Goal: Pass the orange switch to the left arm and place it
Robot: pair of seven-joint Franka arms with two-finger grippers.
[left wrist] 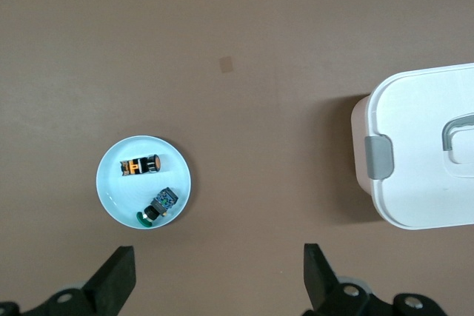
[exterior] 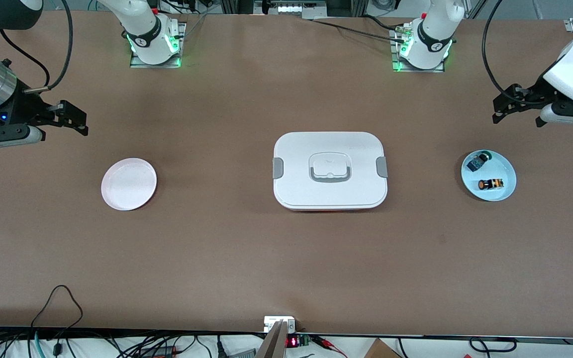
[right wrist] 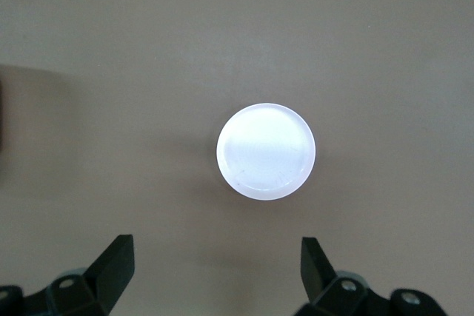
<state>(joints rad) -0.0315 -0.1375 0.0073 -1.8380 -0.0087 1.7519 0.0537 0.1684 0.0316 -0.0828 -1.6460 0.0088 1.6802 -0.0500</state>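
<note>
The orange switch [exterior: 491,184] [left wrist: 141,164] lies on its side on a light blue plate [exterior: 507,173] [left wrist: 111,186] toward the left arm's end of the table. The white lidded box [exterior: 330,170] [left wrist: 422,160] stands at the table's middle. My left gripper [exterior: 499,108] [left wrist: 220,275] hangs open in the air above the bare table beside the blue plate, holding nothing. My right gripper [exterior: 78,121] [right wrist: 220,271] hangs open and empty above the table toward the right arm's end, beside a pink plate [exterior: 129,184] [right wrist: 266,151].
A small blue-bodied part with a green cap [exterior: 479,161] [left wrist: 157,208] shares the blue plate with the switch. The pink plate holds nothing. Cables and a small device [exterior: 279,324] line the table edge nearest the front camera.
</note>
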